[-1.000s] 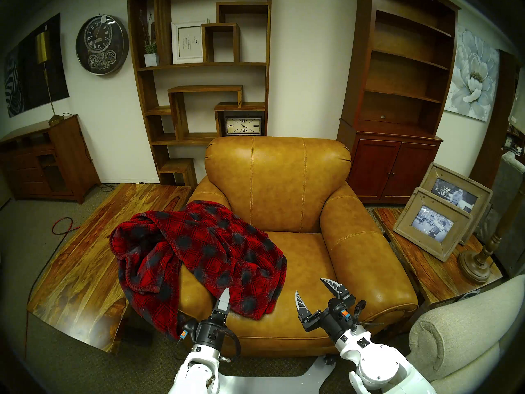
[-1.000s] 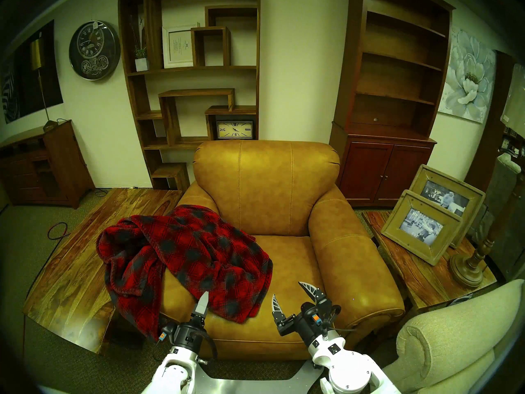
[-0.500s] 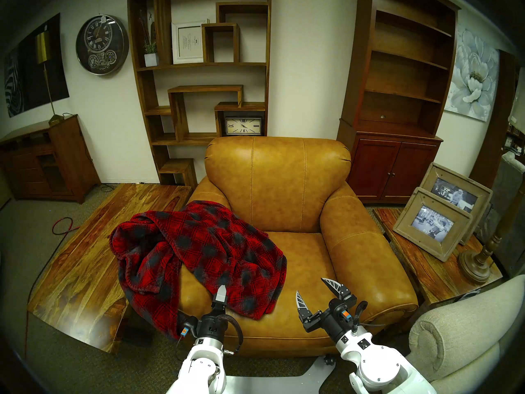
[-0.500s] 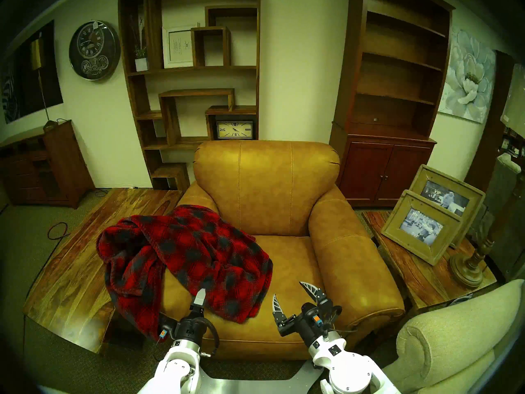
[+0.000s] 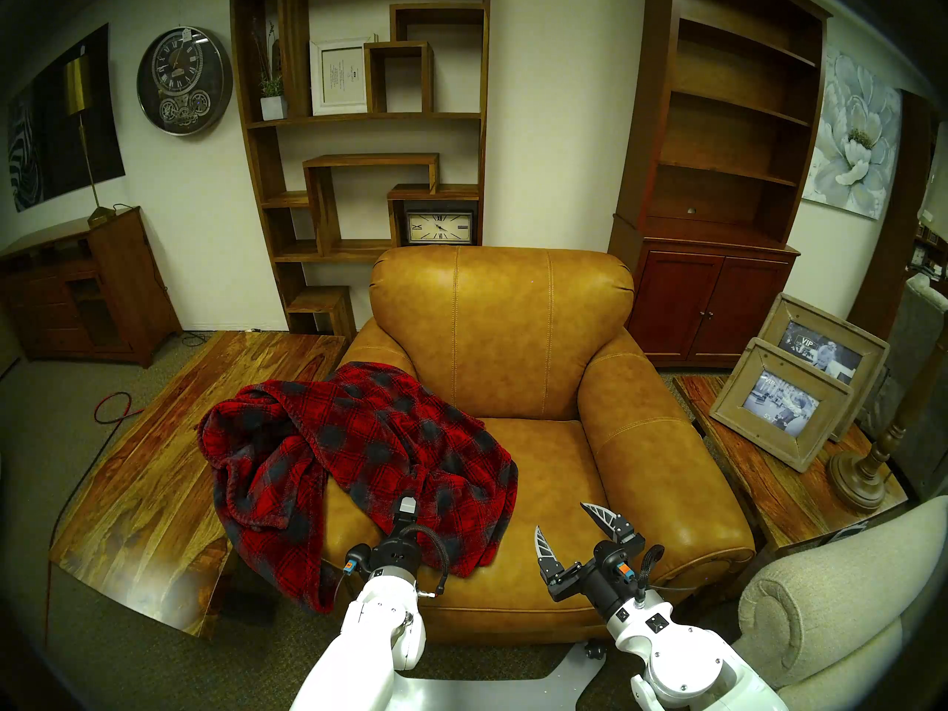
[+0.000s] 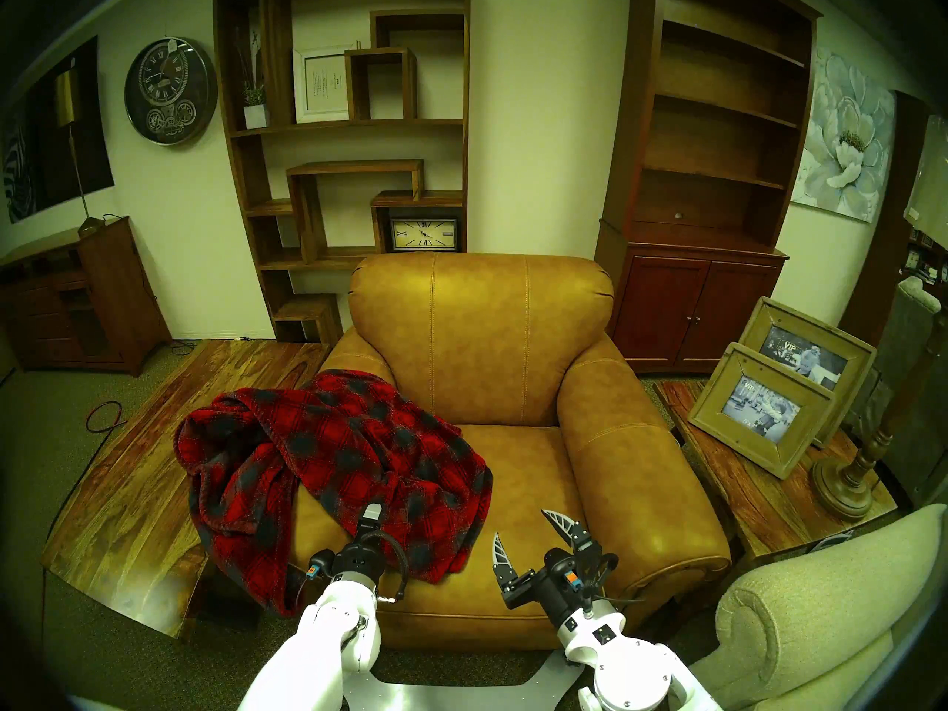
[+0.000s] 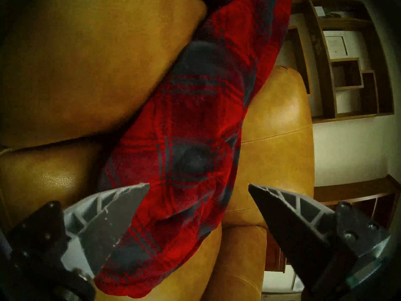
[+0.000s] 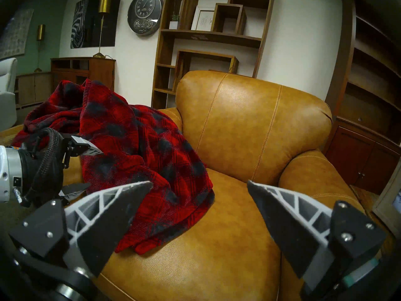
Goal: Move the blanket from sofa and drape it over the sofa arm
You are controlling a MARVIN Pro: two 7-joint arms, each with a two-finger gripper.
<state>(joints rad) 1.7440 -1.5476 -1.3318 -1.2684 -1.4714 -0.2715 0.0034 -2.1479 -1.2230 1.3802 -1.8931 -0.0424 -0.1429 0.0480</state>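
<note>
The red plaid blanket lies bunched over the sofa arm on the left of the tan leather sofa and spills onto the left of the seat. My left gripper is open at the blanket's front fold. In the left wrist view the blanket fills the space ahead of the left gripper. In the right wrist view the left gripper's fingers stand above and below the blanket edge. My right gripper is open and empty above the bare front of the seat.
A low wooden table stands left of the chair. A side table on the right holds two picture frames and a lamp base. A beige fabric sofa arm is at the near right. Shelves stand behind.
My left gripper has moved forward onto the blanket's front fold and its wrist has turned. The right arm and the blanket have not moved.
</note>
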